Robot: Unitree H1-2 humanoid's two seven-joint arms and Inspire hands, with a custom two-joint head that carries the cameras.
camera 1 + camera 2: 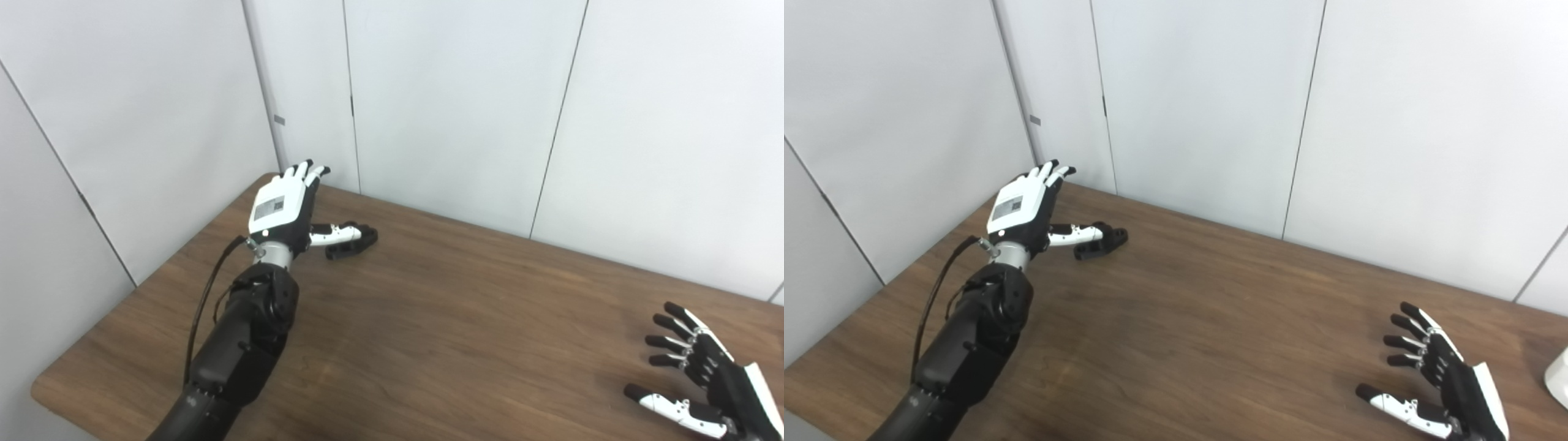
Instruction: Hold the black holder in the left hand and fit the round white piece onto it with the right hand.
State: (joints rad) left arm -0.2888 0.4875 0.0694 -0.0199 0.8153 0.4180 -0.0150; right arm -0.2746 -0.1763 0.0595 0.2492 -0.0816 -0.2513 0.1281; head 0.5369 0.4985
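The black holder (356, 241) lies on the wooden table (441, 318) near the far left corner. My left hand (286, 205) hovers just left of it, fingers spread and open, its thumb stretched out over the holder's near side; I cannot tell whether the thumb touches it. My right hand (698, 373) rests open above the table at the near right, fingers apart and holding nothing. At the right edge of the right eye view a white rounded object (1558, 376) shows partly; it may be the round white piece.
White wall panels (465, 104) close off the table at the back and left. The table's left corner and near left edge (43, 392) are visible. Bare wood lies between the two hands.
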